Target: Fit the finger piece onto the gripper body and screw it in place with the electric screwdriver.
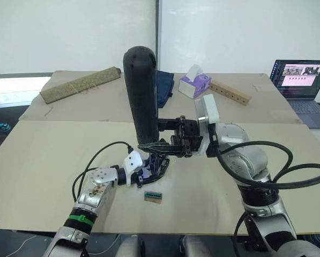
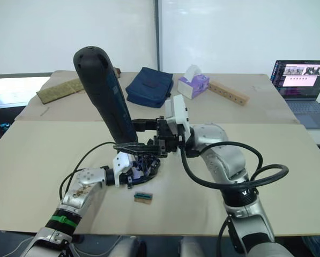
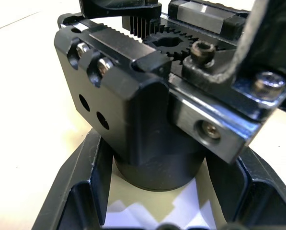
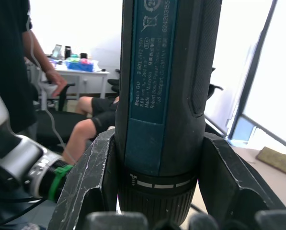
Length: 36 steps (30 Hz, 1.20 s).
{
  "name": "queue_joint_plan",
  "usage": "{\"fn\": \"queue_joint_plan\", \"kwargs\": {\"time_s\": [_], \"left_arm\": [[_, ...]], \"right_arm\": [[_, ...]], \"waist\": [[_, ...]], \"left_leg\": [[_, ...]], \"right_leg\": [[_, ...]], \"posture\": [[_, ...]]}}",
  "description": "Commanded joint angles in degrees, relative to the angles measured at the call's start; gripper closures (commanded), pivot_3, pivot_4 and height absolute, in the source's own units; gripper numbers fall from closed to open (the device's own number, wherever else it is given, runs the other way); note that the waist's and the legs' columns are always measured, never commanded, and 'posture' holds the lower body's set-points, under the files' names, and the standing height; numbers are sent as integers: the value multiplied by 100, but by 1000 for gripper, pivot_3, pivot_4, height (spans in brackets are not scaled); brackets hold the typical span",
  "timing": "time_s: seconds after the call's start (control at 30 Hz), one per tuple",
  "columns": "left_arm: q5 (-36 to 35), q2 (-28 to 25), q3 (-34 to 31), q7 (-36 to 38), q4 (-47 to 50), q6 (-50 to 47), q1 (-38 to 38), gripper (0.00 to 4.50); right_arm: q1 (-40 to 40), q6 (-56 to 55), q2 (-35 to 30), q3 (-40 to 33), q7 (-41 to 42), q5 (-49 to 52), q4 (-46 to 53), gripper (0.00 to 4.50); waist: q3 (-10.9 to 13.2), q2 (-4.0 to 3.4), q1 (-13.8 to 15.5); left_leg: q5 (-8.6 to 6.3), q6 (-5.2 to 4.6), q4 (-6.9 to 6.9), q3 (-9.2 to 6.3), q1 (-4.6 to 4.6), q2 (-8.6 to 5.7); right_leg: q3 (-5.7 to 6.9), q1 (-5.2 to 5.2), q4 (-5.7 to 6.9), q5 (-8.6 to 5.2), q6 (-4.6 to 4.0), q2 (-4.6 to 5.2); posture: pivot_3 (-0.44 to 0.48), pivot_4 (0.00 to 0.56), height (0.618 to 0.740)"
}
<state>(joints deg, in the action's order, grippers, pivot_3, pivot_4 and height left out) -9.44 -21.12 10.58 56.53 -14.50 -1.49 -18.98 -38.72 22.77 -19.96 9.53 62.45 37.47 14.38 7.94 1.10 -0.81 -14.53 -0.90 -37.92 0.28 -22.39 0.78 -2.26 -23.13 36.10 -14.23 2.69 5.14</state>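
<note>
At the counter (image 1: 52,176) centre, the right tool (image 1: 168,136) pinches the electric screwdriver (image 1: 141,96), which stands near upright with its rounded end up and its working end down at the gripper body (image 3: 147,120). The left tool (image 1: 149,174) clamps that body's round base on the counter. The left wrist view shows the body's gear teeth and screws; the right wrist view shows the screwdriver's blue label.

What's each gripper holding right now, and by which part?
The right gripper clamps the electric screwdriver low on its barrel, near the collar above the bit. The left gripper grips the gripper body around its rounded base.
</note>
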Motion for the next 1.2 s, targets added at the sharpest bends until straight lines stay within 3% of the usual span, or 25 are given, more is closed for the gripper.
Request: {"fn": "queue_joint_plan", "kwargs": {"time_s": [0.03,0.1,0.2,0.57,0.77,0.9,1.03,1.2], "left_arm": [[40,3,-24,-220,-228,-433,111,2200],[32,0,-47,-240,-185,-486,123,1165],[12,-55,-78,-207,-113,-518,167,21],[-626,-707,-607,420,333,-228,640,21],[-1296,-927,-1149,1138,385,299,910,21],[-1881,-1398,-1775,1854,434,424,1098,21],[-2397,-1986,-2209,2326,862,-25,1275,21],[-2862,-2325,-2627,2267,1483,-559,1335,21]], "right_arm": [[-193,195,-39,-379,-18,550,489,2575],[-294,462,-108,-541,-129,878,679,2575],[-446,868,-306,-805,-310,1385,960,2575],[-508,2197,-2117,-2213,-726,2862,960,2575],[-82,2428,-2973,-2622,-482,2811,739,2575],[663,2964,-4246,-2690,-7,2311,255,2575],[1106,3794,-5648,-1848,-34,1244,-809,2575],[992,3598,-6102,-254,115,-415,-1736,2575]], "waist": [[0,1,1],[0,0,2],[2,0,3],[8,0,-77],[9,0,-45],[17,-1,44],[34,-21,96],[42,-33,62]], "left_leg": [[1,-2,0,0,0,0],[3,-3,0,-1,0,0],[4,-4,0,-1,0,0],[4,-4,23,-2,-6,16],[4,-4,34,-5,-59,14],[6,-3,17,-6,-122,9],[5,-3,13,-2,-136,-2],[8,-7,12,28,-135,-7]], "right_leg": [[2,1,0,1,0,-1],[3,2,1,3,0,-3],[3,0,1,3,1,-4],[-9,-13,-14,-1,-9,20],[-12,-59,-30,-1,-10,48],[0,-117,-22,2,-7,48],[11,-120,-33,2,-7,75],[16,-119,-46,-17,-47,109]], "posture": [[0,150,740],[0,150,740],[0,150,740],[0,150,740],[0,150,740],[0,150,740],[0,150,740],[0,150,740]]}}
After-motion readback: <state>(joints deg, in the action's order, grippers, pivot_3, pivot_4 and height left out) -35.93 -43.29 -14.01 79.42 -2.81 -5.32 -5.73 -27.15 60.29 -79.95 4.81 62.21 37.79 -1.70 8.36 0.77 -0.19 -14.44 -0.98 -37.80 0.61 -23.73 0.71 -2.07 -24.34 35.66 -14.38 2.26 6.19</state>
